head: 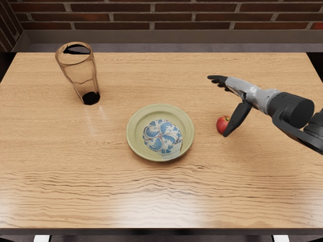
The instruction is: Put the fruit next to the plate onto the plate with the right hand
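Observation:
A small red apple (222,123) lies on the wooden table just right of a pale green plate (139,121) with a blue and white pattern in its middle. My right hand (227,103) comes in from the right edge and hovers over the apple. Its fingers are spread, the thumb (236,119) pointing down beside the apple's right side and the other fingers stretched out to the left above it. Nothing is held. The left arm does not show.
A tall brownish drinking glass (79,73) stands at the back left of the table. A brick wall runs behind the table's far edge.

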